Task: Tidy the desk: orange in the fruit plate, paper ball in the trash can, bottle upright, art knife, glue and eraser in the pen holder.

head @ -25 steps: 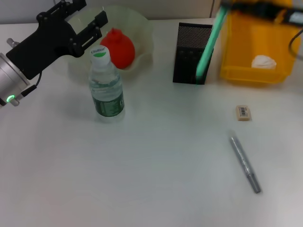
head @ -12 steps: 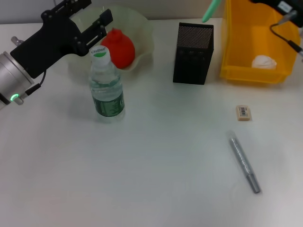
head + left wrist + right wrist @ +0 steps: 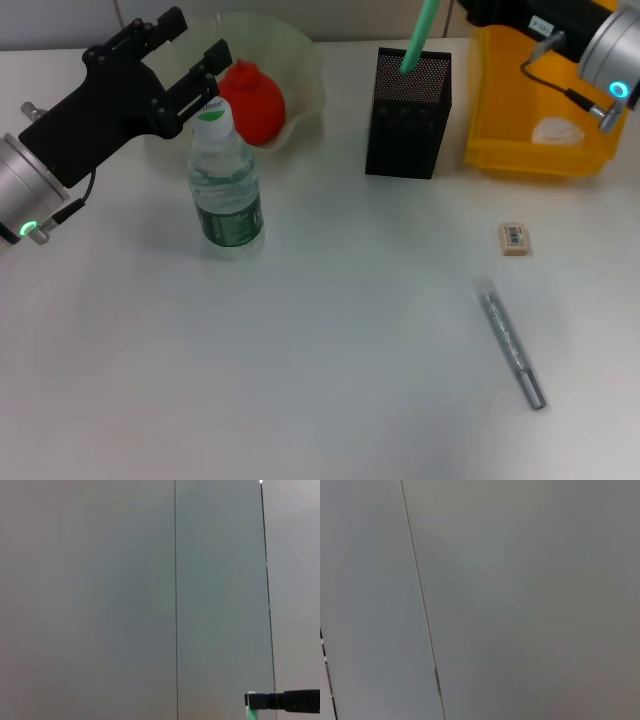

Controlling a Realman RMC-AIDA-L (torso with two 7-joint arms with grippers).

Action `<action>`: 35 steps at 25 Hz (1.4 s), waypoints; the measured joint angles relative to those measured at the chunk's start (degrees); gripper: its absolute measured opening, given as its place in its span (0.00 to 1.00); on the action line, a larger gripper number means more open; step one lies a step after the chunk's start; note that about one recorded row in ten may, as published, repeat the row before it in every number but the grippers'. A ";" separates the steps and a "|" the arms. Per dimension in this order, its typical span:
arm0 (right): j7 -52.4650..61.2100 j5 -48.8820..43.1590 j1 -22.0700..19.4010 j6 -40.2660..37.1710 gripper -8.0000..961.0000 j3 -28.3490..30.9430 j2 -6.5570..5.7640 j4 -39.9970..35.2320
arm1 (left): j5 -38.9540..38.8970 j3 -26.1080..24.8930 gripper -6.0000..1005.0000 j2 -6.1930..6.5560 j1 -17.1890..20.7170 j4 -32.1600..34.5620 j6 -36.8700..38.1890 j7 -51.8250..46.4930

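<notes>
Green stick (image 3: 418, 35) (glue or knife, can't tell) now tip-down above the pen holder (image 3: 407, 112), a second ago beside it. Right gripper (image 3: 480, 10) at top edge, grip state can't tell. Left gripper (image 3: 190, 50) open behind bottle (image 3: 224, 180). Eraser (image 3: 514, 238) loose on desk (image 3: 330, 350).

An office or lab desk setup, this: a plain white tabletop (image 3: 300, 380) carrying desk clutter, with a black metal mesh pen holder (image 3: 405, 110) and a bright yellow plastic bin (image 3: 540, 100), and bare grey wall panels (image 3: 100, 600) with thin seams behind.
</notes>
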 joint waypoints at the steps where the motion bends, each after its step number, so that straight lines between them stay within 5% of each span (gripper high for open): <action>1: 0.00 0.00 0.21 0.26 0.23 -0.02 0.00 0.48 | -0.01 -0.01 0.62 0.01 0.05 -0.16 0.03 0.05; 18: 6.63 -0.01 -0.61 2.31 0.28 -4.65 0.26 0.99 | -0.06 0.40 0.63 0.14 0.53 -0.30 0.63 0.58; 24: 10.33 -0.19 -1.45 1.83 0.52 -5.31 0.13 -0.54 | -0.06 0.41 0.63 0.19 0.66 -0.30 0.90 0.74; 30: 32.25 -10.48 -8.85 -1.69 0.54 -13.43 0.20 -20.76 | -0.06 0.43 0.63 0.28 0.67 -0.20 1.07 0.76; 35: 63.78 -35.92 -12.44 -6.70 0.54 -15.99 0.64 -42.53 | -0.06 0.11 0.62 0.31 0.62 -0.12 1.08 0.76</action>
